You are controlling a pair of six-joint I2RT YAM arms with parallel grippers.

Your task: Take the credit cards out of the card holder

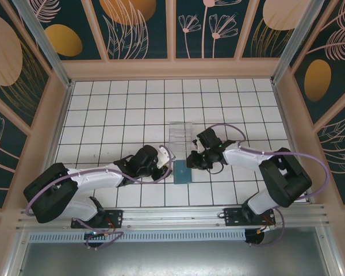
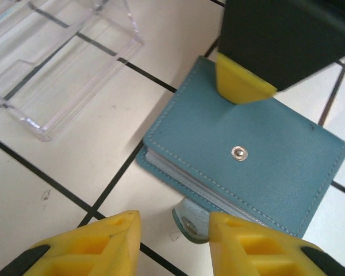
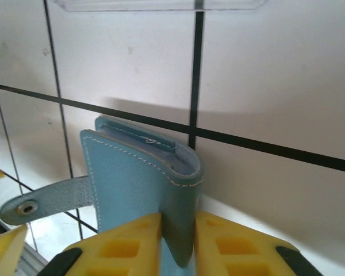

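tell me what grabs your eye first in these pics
The teal card holder lies mid-table between the two arms. Its snap strap is undone, and the right gripper pinches one edge between yellow fingers. The left gripper hovers open at the holder's other side, and a clear plastic tray lies just beyond the holder.

Robot lab cell: tiled table (image 1: 115,109), leaf-print walls (image 1: 138,29), aluminium frame (image 1: 43,40).
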